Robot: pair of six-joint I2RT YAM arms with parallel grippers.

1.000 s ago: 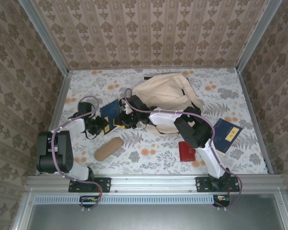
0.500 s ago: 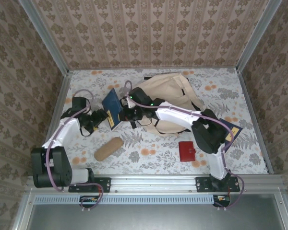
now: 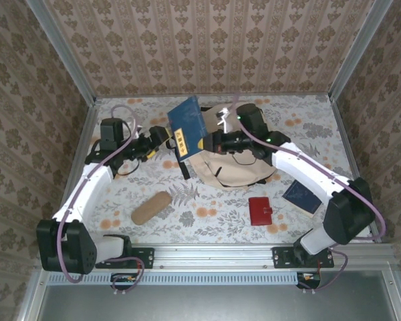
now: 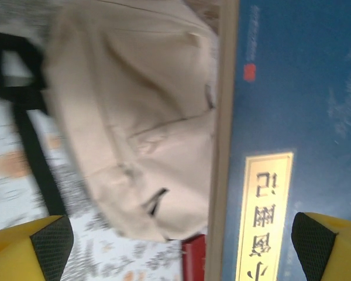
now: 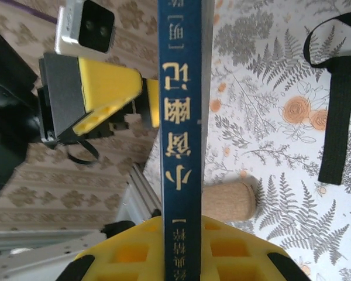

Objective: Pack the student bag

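The beige student bag [image 3: 237, 164] lies at the back middle of the table, and its front pocket [image 4: 140, 117] faces the left wrist camera. A blue book [image 3: 187, 120] with a yellow title label is held upright in the air at the bag's left edge. My right gripper [image 3: 212, 142] is shut on the book's spine [image 5: 181, 117], its yellow fingers [image 5: 123, 252] on either side. My left gripper [image 3: 162, 138] is just left of the book with its jaws wide open [image 4: 181, 252]. The book's cover [image 4: 298, 117] stands in front of its right finger.
A tan cylindrical pencil pouch [image 3: 151, 207] lies front left, also in the right wrist view [image 5: 231, 201]. A red wallet [image 3: 259, 211] sits in front of the bag, and a second blue book [image 3: 301, 195] lies to its right. A black bag strap [image 5: 339, 88] trails over the flowered tablecloth.
The book has risen from table height at the left and moved back and right to the bag's edge. Both arms stretched back with it, and the right gripper now holds it.
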